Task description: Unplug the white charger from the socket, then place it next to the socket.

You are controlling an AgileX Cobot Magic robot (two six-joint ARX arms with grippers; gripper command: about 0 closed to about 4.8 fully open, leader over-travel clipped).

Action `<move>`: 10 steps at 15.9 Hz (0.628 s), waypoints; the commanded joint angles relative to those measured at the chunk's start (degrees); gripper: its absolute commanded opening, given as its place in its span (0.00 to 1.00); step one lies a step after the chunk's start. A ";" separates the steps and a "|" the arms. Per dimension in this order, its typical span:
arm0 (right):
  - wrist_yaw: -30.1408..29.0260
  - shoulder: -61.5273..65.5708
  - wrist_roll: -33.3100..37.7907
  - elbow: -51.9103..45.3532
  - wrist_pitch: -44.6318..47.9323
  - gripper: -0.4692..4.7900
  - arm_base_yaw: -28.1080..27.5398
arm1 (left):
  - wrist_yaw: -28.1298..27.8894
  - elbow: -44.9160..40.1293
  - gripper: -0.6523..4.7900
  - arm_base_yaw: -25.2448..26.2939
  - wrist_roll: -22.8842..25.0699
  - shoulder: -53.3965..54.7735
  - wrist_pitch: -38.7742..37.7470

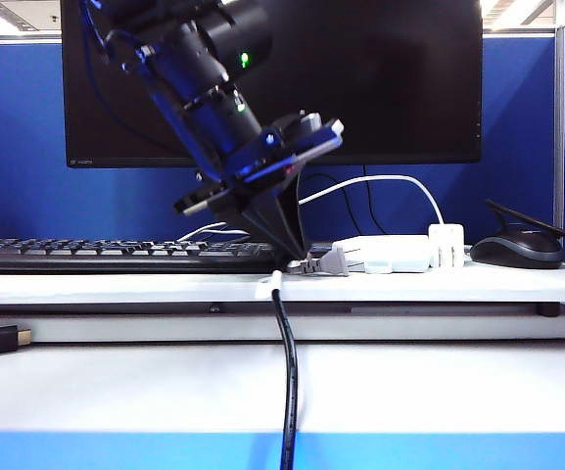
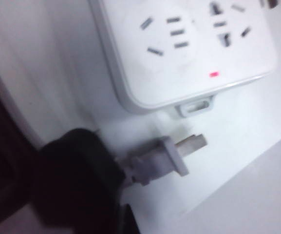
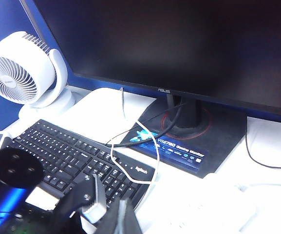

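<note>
Exterior view: the charger (image 1: 446, 245) sits upright at the right end of the socket (image 1: 385, 252), seemingly plugged in, its thin cable (image 1: 380, 181) arching away behind. So I judge the unplugging not yet done, and the placing beside the socket is left too. Off the socket's other end lies a grey plug (image 1: 326, 261) with bare prongs, on a black cord (image 1: 284, 372) dropping over the desk edge. My left gripper (image 1: 284, 253) hangs over that plug; in its wrist view I see socket (image 2: 189, 53) and plug (image 2: 162, 158), and its fingers are shut on nothing. My right gripper (image 3: 108, 212), held high in front of the desk, has fingers pressed together, empty.
</note>
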 commanded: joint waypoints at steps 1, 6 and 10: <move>-0.22 -0.31 -0.15 0.26 0.70 0.07 0.00 | 0.26 0.22 0.11 0.00 0.20 -0.83 1.27; -0.24 -0.31 -0.15 0.26 0.68 0.07 0.02 | 1.14 0.22 0.11 0.00 0.20 -1.27 1.05; -0.22 -0.31 -0.15 0.26 0.50 0.07 0.02 | 0.79 0.26 0.11 0.02 0.20 -3.78 0.48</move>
